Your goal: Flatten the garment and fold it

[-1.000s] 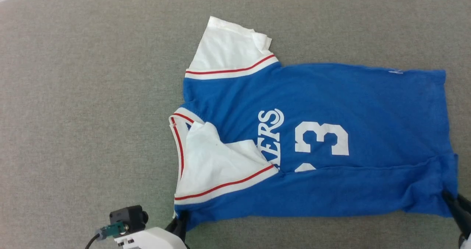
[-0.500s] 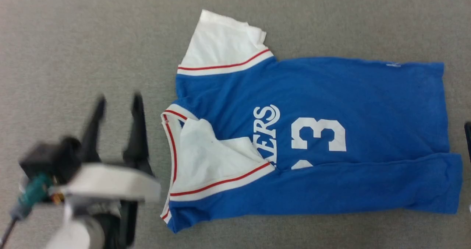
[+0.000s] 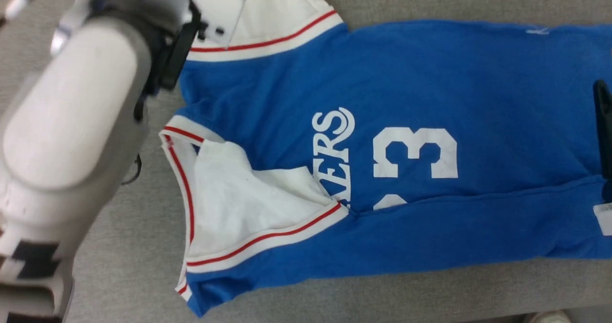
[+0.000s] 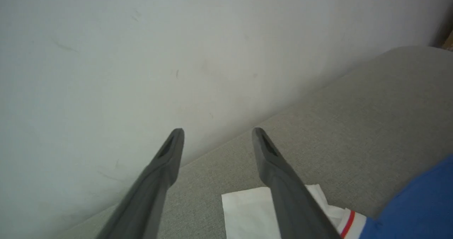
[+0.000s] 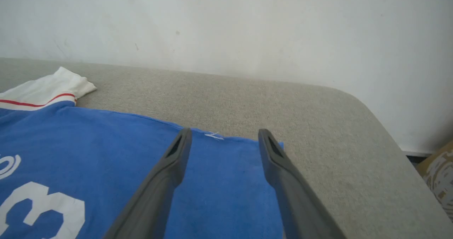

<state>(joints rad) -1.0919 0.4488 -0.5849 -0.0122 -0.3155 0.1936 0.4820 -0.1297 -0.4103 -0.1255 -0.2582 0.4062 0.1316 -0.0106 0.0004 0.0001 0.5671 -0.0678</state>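
Observation:
The garment [image 3: 411, 84] lies on the grey surface, collar to the left and hem to the right, with its near long edge folded up over the lettering. Its near white sleeve [image 3: 239, 213] lies folded onto the chest. The far white sleeve [image 3: 282, 17] sticks out at the top. My left forearm [image 3: 71, 113] reaches past the collar toward that sleeve. The left gripper [image 4: 217, 133] is open above the far sleeve [image 4: 247, 214], holding nothing. The right gripper [image 5: 224, 133] hangs open over the garment [image 5: 106, 143] near its far hem corner. One of its fingers [image 3: 603, 132] shows at the right edge.
The grey padded surface [image 3: 119, 265] ends at a white wall [image 4: 141, 55] just beyond the far sleeve. Its far right corner [image 5: 371, 126] is rounded, with a cardboard box [image 5: 439, 168] on the floor past it.
Both grippers opened and let go of the garment's near edge. The left arm swung up to the far sleeve, the right moved over the hem. The head camera has also shifted closer.

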